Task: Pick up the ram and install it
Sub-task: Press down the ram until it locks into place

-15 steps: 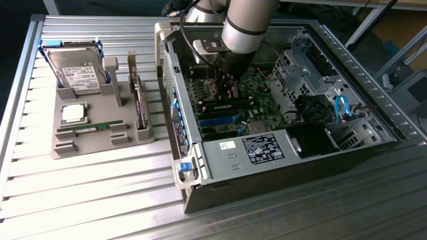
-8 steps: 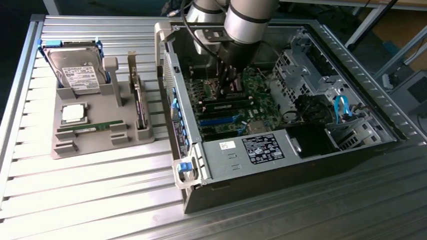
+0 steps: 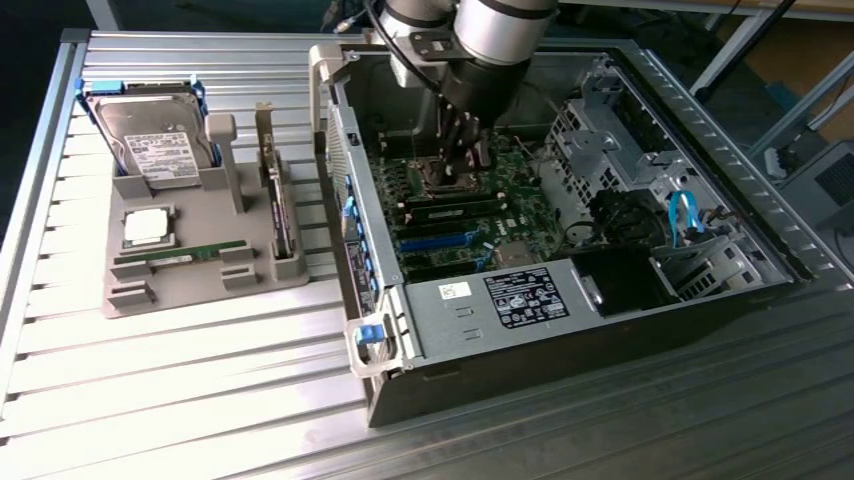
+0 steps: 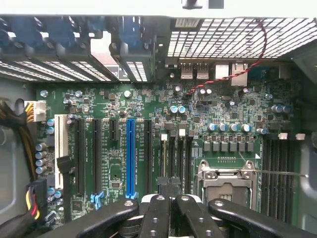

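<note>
Hovering inside the computer case [image 3: 561, 300], the gripper [image 3: 461, 165] had its jaws pinched together over the motherboard [image 4: 148, 114]; the ram [image 3: 180, 258] stood unpicked on the tray [image 3: 200, 290].

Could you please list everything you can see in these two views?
ram: one, green, standing on edge in the holder.
holder: one, grey, on the table at the exterior view's left.
hard drive: one, silver, at the holder's far end.
processor chip: one, silver, between hard drive and ram.
expansion card: one, dark, on edge in the holder.
computer case: one, silver and black, open, at the exterior view's right.
motherboard: one, green, inside the case.
table: one, silver, slatted.
arm: one, grey, reaching into the case.
pincer: one, black, low over the motherboard.
</note>
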Action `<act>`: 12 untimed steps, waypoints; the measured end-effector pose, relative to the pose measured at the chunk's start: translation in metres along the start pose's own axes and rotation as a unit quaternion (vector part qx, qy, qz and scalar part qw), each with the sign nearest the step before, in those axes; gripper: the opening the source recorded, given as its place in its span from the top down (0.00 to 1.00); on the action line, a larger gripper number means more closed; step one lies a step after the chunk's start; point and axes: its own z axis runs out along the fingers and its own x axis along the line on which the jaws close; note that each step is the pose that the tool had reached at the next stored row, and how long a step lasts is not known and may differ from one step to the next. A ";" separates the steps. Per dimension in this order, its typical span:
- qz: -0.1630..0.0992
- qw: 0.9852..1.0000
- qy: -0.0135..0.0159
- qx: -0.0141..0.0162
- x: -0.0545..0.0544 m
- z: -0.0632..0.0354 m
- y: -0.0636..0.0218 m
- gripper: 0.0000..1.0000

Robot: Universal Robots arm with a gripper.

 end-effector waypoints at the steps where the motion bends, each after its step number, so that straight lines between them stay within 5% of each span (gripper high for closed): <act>1: 0.000 1.000 0.000 0.000 0.000 -0.0027 0.0001 0.90; 12: 0.000 1.000 0.002 0.000 0.000 -0.0366 0.0008 0.90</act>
